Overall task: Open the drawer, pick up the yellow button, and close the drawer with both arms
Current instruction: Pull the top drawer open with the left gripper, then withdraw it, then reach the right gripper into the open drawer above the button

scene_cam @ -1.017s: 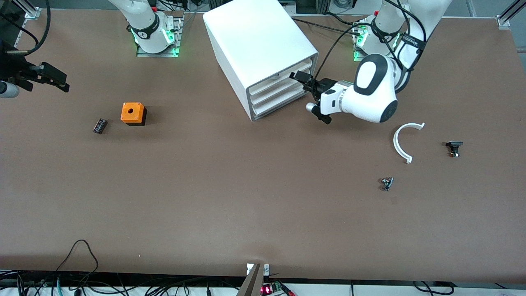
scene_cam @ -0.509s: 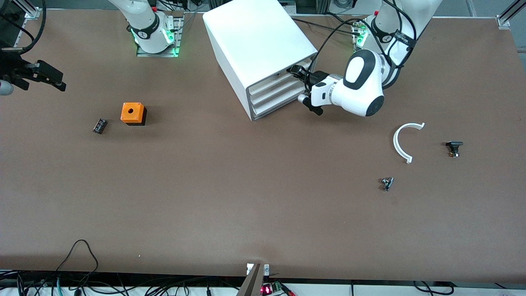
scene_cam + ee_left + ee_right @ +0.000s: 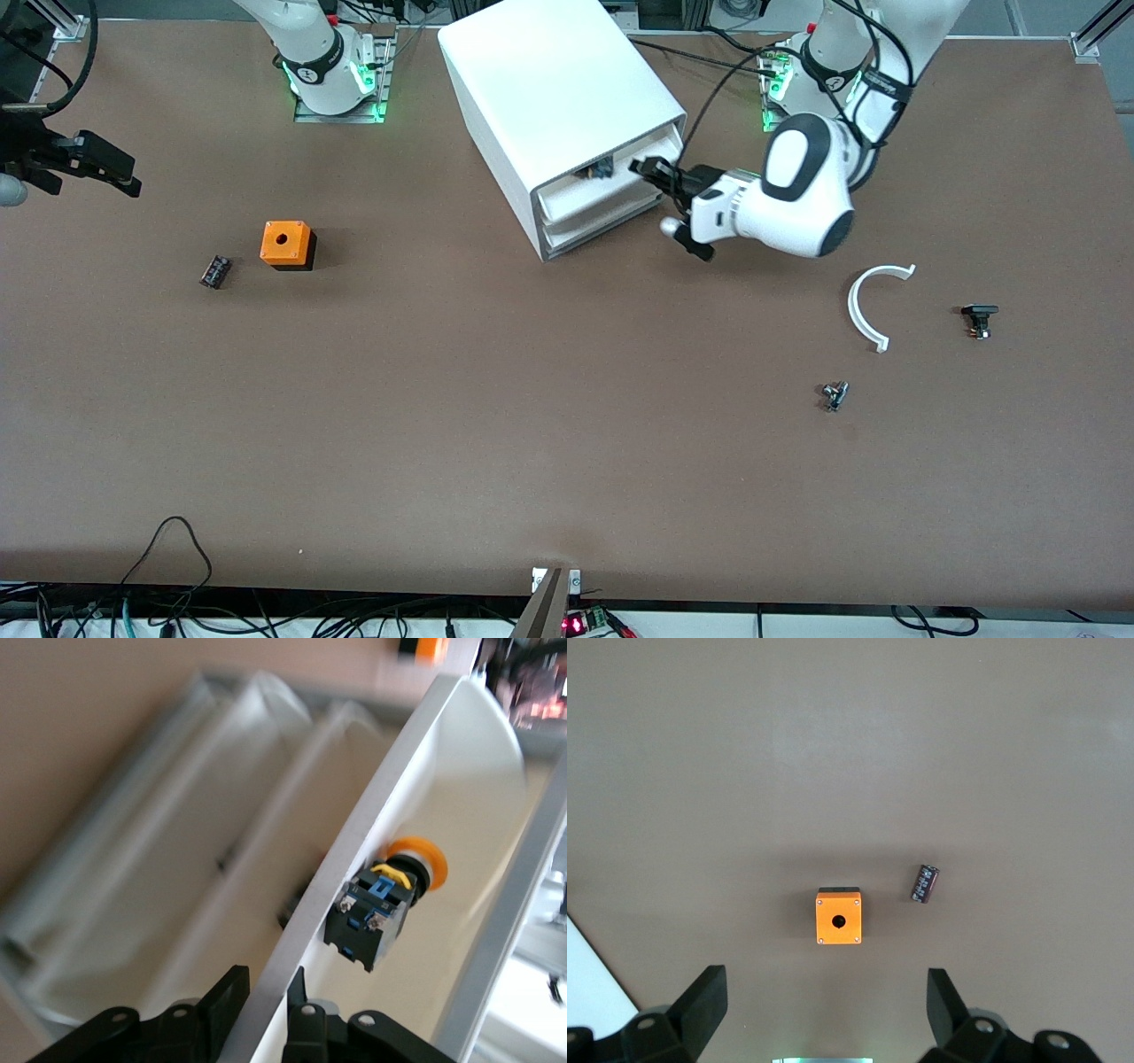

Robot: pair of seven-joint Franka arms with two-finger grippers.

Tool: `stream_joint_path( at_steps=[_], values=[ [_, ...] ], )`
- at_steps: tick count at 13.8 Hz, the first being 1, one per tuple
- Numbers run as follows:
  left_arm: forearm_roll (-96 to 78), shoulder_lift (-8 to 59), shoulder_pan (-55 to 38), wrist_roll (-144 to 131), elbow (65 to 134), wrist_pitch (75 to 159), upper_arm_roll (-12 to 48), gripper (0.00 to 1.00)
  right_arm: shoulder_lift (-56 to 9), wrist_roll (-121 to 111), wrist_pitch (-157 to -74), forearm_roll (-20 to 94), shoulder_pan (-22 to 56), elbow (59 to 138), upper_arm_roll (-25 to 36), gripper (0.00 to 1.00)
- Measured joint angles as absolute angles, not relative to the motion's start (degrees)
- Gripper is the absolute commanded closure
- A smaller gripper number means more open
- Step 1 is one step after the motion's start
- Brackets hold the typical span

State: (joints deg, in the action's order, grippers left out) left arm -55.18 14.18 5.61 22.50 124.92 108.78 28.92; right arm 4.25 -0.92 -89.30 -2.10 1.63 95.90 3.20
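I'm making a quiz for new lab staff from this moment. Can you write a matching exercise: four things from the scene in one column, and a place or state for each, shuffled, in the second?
Things:
1. left gripper
2. right gripper
3. button
4. orange cube

Places or states:
A. lies inside the partly open top drawer
B. open, up over the right arm's end of the table
C. stands on the table beside a small black part
D. shut on the drawer's front wall

Pairs: 1-D, 2-B, 3-A, 4-C
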Motion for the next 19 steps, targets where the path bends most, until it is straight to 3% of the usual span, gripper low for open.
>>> stream_joint_path(
  at_steps=[1, 2, 3, 8, 12, 16, 19],
  values=[
    [-55.18, 13.8, 6.59, 23.46, 124.53, 110.4, 27.44, 1.0, 4.23, -0.87, -89.44, -2.1, 1.63, 95.9, 3.21, 0.0],
    [-55.18, 13.47, 7.5, 24.28, 123.94, 111.64, 26.6, 0.93, 4.22, -0.8, -89.53, -2.1, 1.62, 95.9, 3.21, 0.0],
    [-55.18, 13.13, 8.2, 24.63, 123.25, 112.32, 26.12, 0.01, 4.22, -0.74, -89.54, -2.1, 1.62, 95.9, 3.21, 0.0],
    [-55.14, 12.87, 8.58, 23.45, 122.39, 123.01, 25.76, 0.0, 3.01, -0.75, -89.41, -2.1, 1.66, 96.02, 3.02, 0.0],
    [-46.86, 9.09, 9.09, 22.87, 119.63, 124.81, 22.35, 0.0, 0.08, -1.9, -88.8, -2.05, 1.71, 96.07, 2.43, 0.0],
    [-36.45, 2.33, 9.4, 21.99, 114.48, 123.13, 15.19, 0.0, -1.56, -3.07, -88.0, -1.35, 5.47, 96.04, 1.09, 0.0],
    [-24.92, -1.31, 9.5, 22.02, 111.0, 115.1, 11.29, 0.0, -3.04, -2.97, -90.57, -1.08, 11.94, 96.02, 0.31, 0.0]
  ],
)
